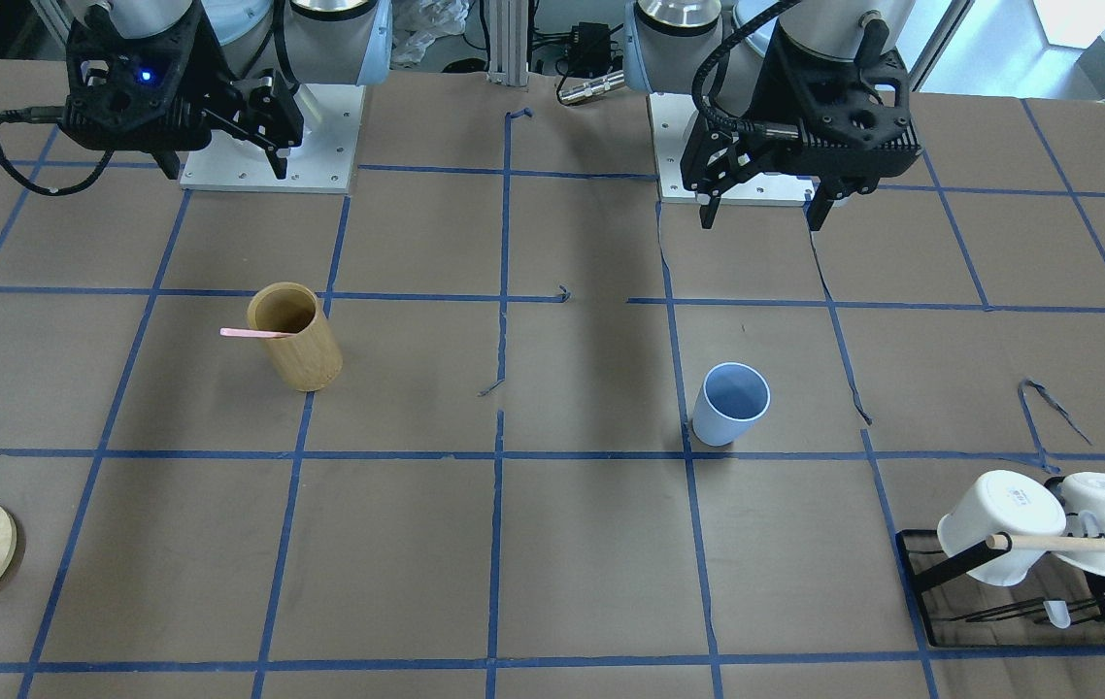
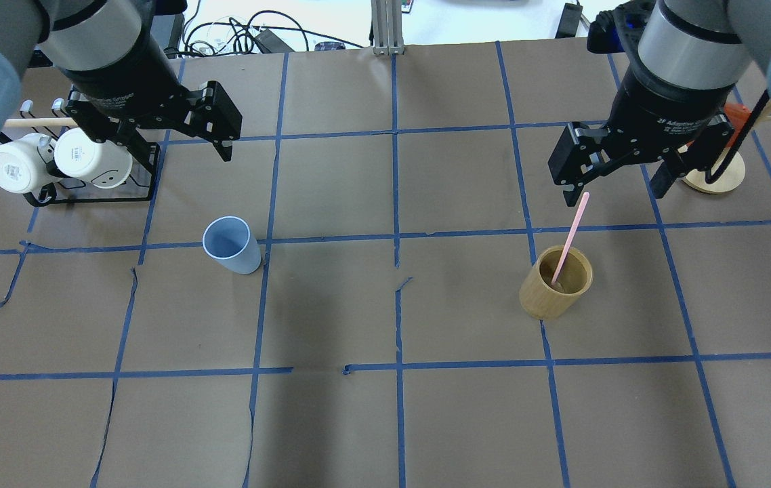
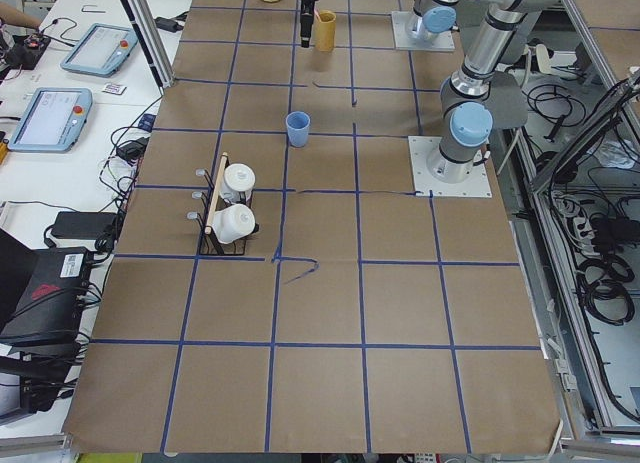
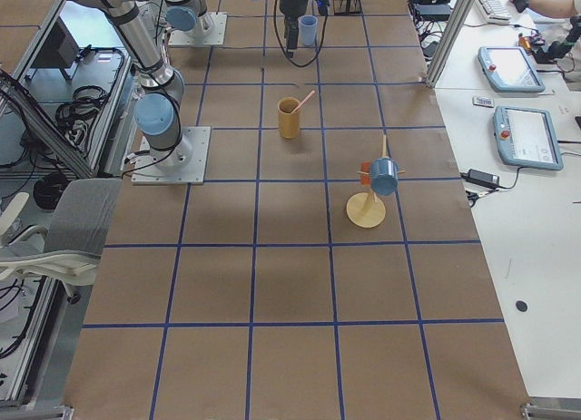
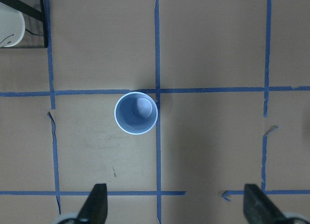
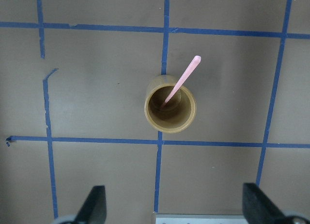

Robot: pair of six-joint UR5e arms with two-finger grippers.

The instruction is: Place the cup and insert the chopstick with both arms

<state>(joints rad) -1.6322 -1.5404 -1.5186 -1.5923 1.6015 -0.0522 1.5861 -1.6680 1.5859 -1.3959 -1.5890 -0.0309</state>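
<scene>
**Table**, covered in brown paper and ruled into squares by blue tape. A blue cup stands upright just beside a tape crossing on the robot's left half. A bamboo holder stands upright on the right half, well apart from the cup (a pink chopstick leans inside it). Near the left edge sits a black wire rack bearing two white mugs. Near the right edge stands a round wooden stand. Metal base plates lie at the robot's side.
</scene>
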